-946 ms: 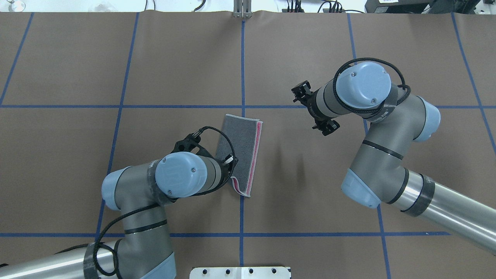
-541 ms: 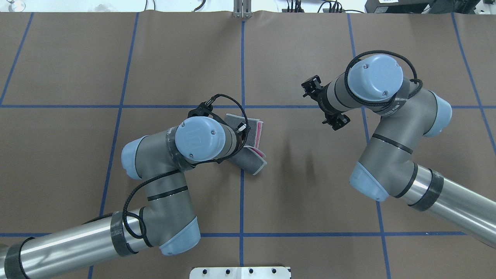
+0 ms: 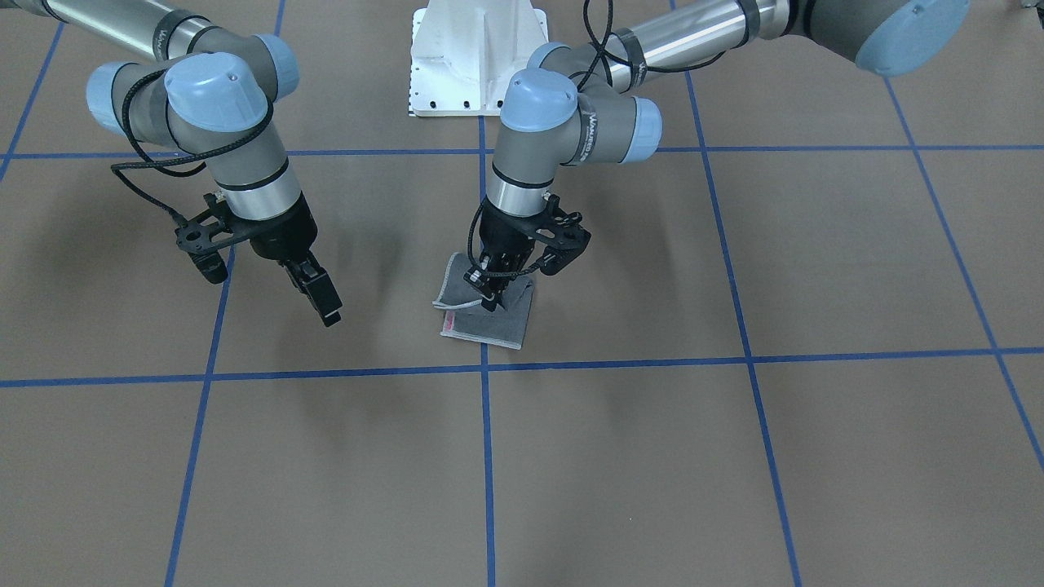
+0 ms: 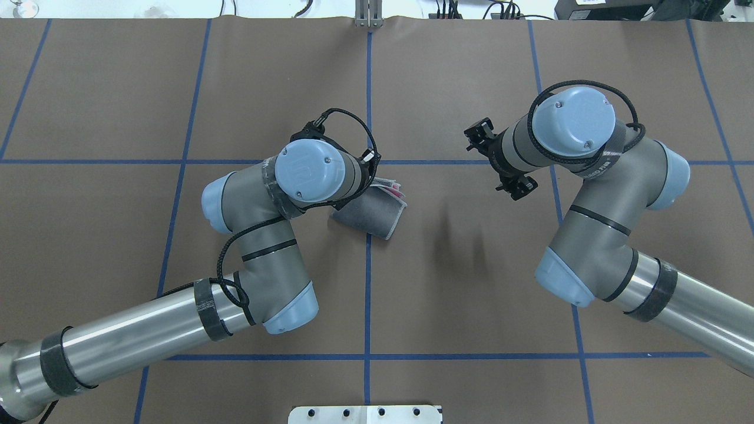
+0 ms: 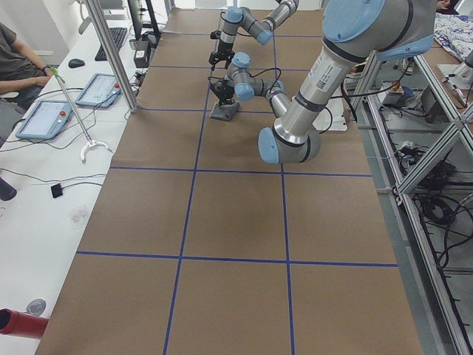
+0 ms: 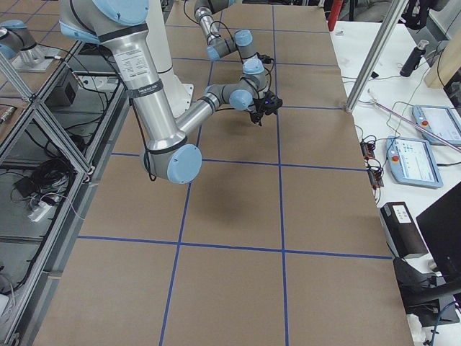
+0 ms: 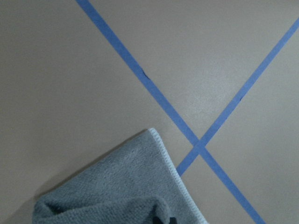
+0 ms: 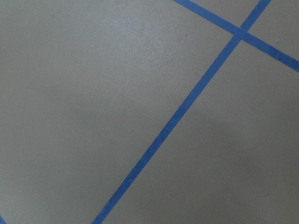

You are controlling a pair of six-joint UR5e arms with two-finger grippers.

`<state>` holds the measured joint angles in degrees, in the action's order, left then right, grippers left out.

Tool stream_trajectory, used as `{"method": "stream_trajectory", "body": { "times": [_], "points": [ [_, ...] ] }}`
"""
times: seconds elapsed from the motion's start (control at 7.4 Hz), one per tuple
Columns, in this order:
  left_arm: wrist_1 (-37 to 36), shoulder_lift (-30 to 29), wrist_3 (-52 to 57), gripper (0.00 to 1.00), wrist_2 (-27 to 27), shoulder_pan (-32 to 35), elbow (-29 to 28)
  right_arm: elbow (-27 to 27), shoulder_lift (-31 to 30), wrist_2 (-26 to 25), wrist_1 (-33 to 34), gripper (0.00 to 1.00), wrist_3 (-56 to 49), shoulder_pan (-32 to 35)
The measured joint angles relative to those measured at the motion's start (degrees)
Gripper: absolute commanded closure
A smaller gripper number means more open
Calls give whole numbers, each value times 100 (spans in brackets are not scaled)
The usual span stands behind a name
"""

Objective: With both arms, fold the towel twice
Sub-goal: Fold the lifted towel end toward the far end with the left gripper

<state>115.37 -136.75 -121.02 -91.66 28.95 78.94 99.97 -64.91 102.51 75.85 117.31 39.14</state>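
The towel (image 3: 489,324) lies near the table's middle, at the crossing of two blue tape lines, dark grey face up with a pink edge showing (image 4: 393,189). It is folded and partly doubled over itself. My left gripper (image 3: 492,300) is shut on a lifted flap of the towel, right above it. In the overhead view my left wrist hides the fingers. The left wrist view shows the grey cloth (image 7: 121,186) bunched at the bottom. My right gripper (image 3: 325,306) hangs above bare table well to the towel's side. It holds nothing and looks open.
Brown table cover with a grid of blue tape lines (image 4: 368,88). The white pedestal base (image 3: 477,57) stands at the robot's edge. In the exterior left view an operator's table with tablets (image 5: 44,118) runs along the left side.
My left gripper has carried the towel's near end away from the robot and over the rest, so the strip is doubled. My right arm has drawn a little further off.
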Motion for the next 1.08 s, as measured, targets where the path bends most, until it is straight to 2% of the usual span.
{"method": "stream_trajectory", "body": {
  "times": [0.41,0.54,0.68,0.81,1.08],
  "points": [
    [229,-33,50,100,-1,109,-227,-29,8,-5,0,0,6,-26],
    [332,-35,71,86,-1,142,-309,-56,21,-9,0,0,16,-35],
    [482,-35,76,29,-1,203,-423,-78,32,-11,0,0,23,-44],
    [639,-35,81,0,-3,284,-567,-87,36,-14,0,0,29,-55],
    [829,-35,85,0,-22,488,-781,-91,45,-20,-6,0,44,-91]
  ]
}}
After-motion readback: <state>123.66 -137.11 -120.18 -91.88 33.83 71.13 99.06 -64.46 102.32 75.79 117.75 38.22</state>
